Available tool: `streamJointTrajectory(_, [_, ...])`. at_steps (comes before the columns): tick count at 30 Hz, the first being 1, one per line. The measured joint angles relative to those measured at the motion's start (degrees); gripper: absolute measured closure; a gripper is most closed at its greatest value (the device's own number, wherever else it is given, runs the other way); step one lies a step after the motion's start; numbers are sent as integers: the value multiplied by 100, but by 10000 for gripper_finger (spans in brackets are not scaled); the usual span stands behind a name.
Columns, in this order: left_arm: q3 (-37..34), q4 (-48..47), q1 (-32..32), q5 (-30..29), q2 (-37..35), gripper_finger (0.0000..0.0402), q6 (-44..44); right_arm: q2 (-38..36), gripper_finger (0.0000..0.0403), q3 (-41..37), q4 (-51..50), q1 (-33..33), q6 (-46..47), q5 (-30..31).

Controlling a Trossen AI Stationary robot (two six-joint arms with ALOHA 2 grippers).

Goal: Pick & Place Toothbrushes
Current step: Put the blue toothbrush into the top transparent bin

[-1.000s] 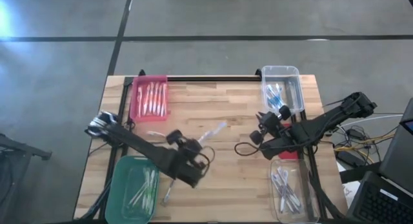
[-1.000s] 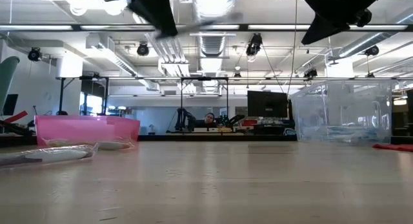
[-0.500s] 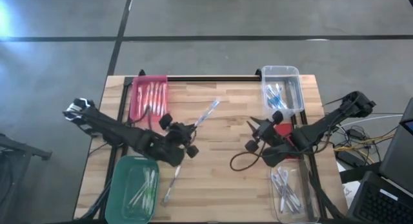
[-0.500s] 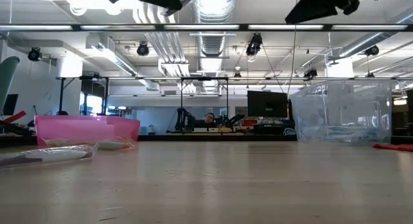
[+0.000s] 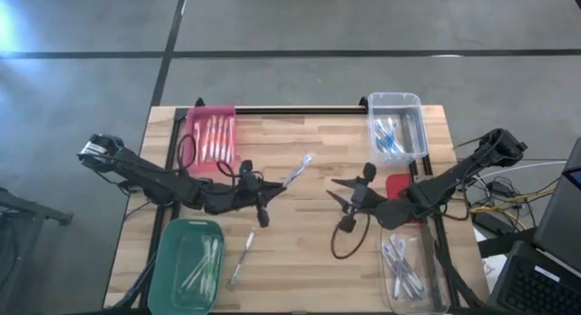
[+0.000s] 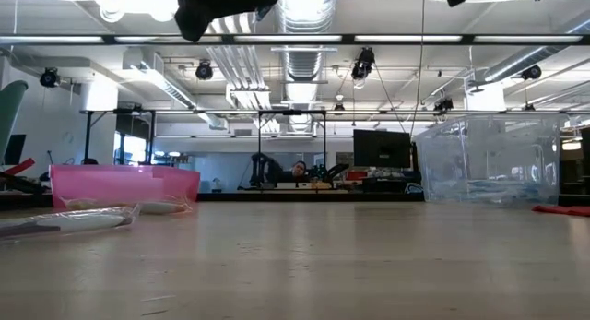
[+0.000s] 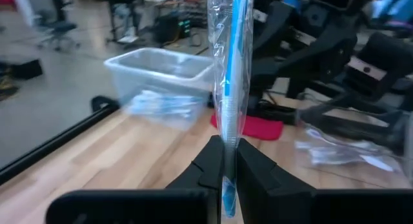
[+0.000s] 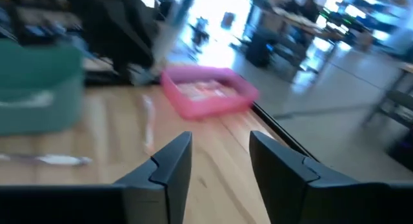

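Note:
A toothbrush (image 5: 298,168) in a clear wrapper with a blue stripe (image 7: 229,88) sticks out of my left gripper (image 5: 275,189), which is shut on it above the table's middle. My right gripper (image 5: 338,190) stands open a short way to the right, its fingers pointing at the left gripper with nothing between them (image 8: 219,161). Another wrapped toothbrush (image 5: 241,259) lies flat on the table near the front, also visible in the low view (image 6: 69,220). More toothbrushes lie in the bins. My left gripper pinches the wrapped toothbrush near one end (image 7: 227,161) between its two fingers. The fingers lie about level, pointing toward the table's right and far side. The toothbrush runs on past the fingertips, roughly in line with them, lifted clear of the table.
A pink bin (image 5: 211,136) stands at the far left, a green bin (image 5: 189,265) at the near left, a clear bin (image 5: 397,124) at the far right and another (image 5: 408,270) at the near right. A red patch (image 5: 399,183) lies between the clear bins.
My left gripper has tipped up from pointing down to about level, still shut on the toothbrush, which stays clear of the table. My right gripper has moved toward the table's middle, turned to face the left gripper, and opened.

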Motion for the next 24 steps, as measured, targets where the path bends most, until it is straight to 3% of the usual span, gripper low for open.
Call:
streamJointTrajectory(6, [-375, 778, -1, 717, 7, 378, 393, 0, 228, -329, 1564, -9, -804, -878])
streamJointTrajectory(14, [-828, 2220, -4, 1992, 7, 378, 870, 6, 204, -340, 1726, -9, -431, -1647])
streamJointTrajectory(24, [-867, 2323, 11, 2042, 7, 378, 1163, 922, 193, -224, 3562, -12, -1235, -1802])
